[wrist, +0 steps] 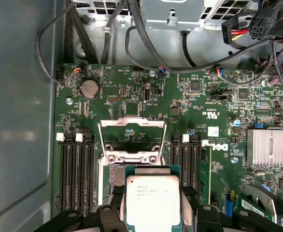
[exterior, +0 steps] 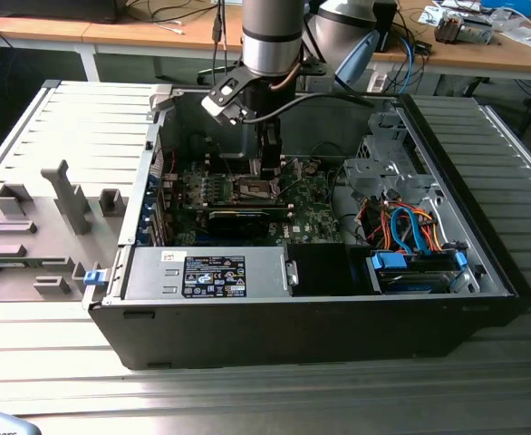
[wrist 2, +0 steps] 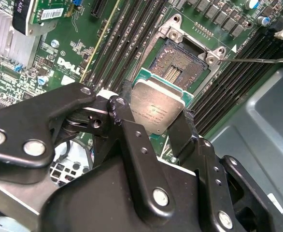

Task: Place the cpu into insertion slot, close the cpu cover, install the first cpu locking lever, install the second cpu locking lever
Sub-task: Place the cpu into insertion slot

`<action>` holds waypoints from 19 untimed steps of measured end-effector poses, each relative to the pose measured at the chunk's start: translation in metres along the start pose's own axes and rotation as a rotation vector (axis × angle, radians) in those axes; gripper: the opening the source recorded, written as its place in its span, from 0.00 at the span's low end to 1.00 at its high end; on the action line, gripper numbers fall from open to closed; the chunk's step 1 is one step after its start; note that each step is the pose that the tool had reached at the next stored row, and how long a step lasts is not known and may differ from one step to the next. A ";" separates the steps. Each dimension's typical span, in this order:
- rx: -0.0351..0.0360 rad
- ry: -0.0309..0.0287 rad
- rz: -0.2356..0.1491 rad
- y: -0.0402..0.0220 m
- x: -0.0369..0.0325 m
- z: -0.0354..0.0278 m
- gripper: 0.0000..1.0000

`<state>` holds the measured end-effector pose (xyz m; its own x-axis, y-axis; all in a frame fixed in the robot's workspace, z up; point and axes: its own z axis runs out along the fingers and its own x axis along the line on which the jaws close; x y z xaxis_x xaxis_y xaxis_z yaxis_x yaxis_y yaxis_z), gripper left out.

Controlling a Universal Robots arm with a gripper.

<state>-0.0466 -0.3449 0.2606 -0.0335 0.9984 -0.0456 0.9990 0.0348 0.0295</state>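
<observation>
Exterior view: the gripper [exterior: 267, 165] is down inside the open computer case [exterior: 483, 272], over the green circuit board [exterior: 315, 213] and toward the far wall. The insertion slot [exterior: 252, 188] lies just to the exterior view's left of it. The chip cannot be made out here.

Second wrist view: jaws clenched on the cpu [wrist 2: 157, 108] by two opposite edges, metal top facing the camera. The insertion slot [wrist 2: 180, 67] lies just beyond the chip with its contact field bare. The edges of chip and slot run roughly parallel. Judged: held above the slot, not seated. A thin lever rod [wrist 2: 257, 60] is swung well aside.

First wrist view: cpu [wrist: 152, 200] between the fingers [wrist: 113, 193], overlapping the slot [wrist: 113, 175]. This view adds the cpu cover [wrist: 132, 121], standing open on the slot's far side.
</observation>
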 end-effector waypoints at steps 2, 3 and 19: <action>0.0000 -0.0001 0.000 0.0000 0.0000 0.0004 0.55; 0.0000 0.0000 0.000 0.0000 0.0000 0.0007 0.55; 0.0000 -0.0001 0.000 -0.0002 0.0003 0.0056 0.55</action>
<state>-0.0466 -0.3449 0.2550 -0.0334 0.9984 -0.0457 0.9990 0.0348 0.0295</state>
